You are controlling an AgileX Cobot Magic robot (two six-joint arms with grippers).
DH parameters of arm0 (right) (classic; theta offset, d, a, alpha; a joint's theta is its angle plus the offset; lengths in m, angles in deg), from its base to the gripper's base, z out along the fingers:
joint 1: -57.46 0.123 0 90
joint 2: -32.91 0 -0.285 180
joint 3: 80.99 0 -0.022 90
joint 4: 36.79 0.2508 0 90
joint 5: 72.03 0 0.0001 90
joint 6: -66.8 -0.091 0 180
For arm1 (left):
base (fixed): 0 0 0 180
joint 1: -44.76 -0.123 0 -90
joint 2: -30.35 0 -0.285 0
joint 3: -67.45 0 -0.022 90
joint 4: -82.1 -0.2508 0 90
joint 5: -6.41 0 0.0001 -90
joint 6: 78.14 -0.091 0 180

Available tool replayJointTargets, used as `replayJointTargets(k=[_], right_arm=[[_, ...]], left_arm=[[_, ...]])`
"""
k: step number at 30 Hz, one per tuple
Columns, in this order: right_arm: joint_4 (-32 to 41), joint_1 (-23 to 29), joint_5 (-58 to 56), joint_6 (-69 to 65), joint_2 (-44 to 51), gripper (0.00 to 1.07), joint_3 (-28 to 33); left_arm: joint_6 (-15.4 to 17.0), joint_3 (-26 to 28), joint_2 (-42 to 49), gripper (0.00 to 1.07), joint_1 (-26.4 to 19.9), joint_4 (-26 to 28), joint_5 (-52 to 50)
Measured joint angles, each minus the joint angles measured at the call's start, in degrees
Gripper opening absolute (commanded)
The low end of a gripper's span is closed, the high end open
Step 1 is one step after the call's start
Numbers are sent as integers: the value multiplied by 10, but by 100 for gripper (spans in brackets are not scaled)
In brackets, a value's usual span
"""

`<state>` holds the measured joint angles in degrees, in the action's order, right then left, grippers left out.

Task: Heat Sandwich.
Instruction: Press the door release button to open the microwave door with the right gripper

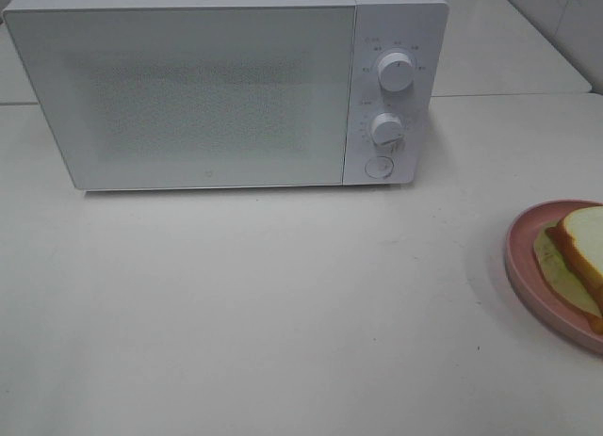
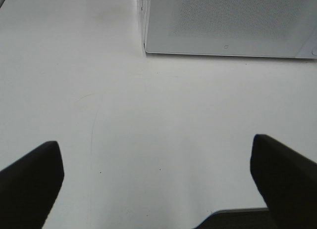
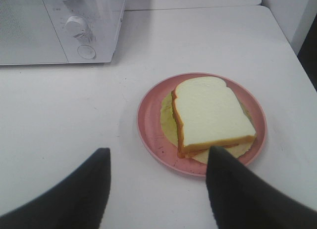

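Note:
The sandwich (image 3: 210,114), white bread with tan crust and orange and pale yellow-green filling, lies on a round pink plate (image 3: 151,125). In the exterior high view the sandwich (image 1: 584,243) and plate (image 1: 528,266) sit at the right edge, cut off by the frame. The white microwave (image 1: 226,83) stands at the back with its door shut. My right gripper (image 3: 156,184) is open, close in front of the plate, not touching it. My left gripper (image 2: 156,182) is open over bare table in front of the microwave's left corner (image 2: 146,48). Neither gripper shows in the exterior high view.
The microwave has two round knobs (image 1: 396,71) and a round button (image 1: 379,167) on its right panel. The white table (image 1: 264,304) runs to an edge beyond the plate (image 3: 292,56). A second table surface lies behind the microwave (image 1: 509,50).

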<state>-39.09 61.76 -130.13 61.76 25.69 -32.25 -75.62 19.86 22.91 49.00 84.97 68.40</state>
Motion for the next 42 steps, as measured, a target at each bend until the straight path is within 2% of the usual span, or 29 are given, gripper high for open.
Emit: replayJointTargets(k=[15,17,18,21,25,42], right_arm=[[0,0,0,0,0,59,0],[3,0,4,0,0,66,-2],[3,0,4,0,0,66,-2],[4,0,19,0,-5,81,-19],[4,0,37,0,-40,87,-26],[4,0,167,0,-252,81,-26]], left_arm=[[0,0,0,97,0,0,0],[0,0,0,97,0,0,0],[0,0,0,97,0,0,0],[0,0,0,97,0,0,0],[0,0,0,97,0,0,0],[0,0,0,97,0,0,0]])
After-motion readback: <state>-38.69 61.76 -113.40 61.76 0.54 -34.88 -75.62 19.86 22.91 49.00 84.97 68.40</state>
